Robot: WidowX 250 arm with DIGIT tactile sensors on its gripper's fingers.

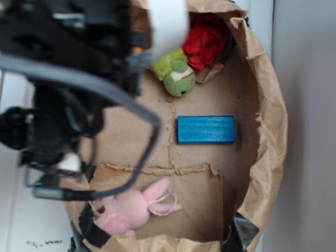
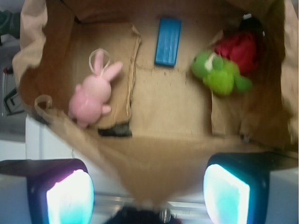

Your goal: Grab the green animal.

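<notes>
The green animal, a fuzzy lime plush with a white patch on its head, lies on its side on brown cardboard.

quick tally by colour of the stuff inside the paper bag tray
Green: 1, the green animal
Pink: 1, the pink plush bunny
Red: 1, the red fabric flower
Blue: 1, the blue block
Total: 4 things on the floor of the brown paper bag
</notes>
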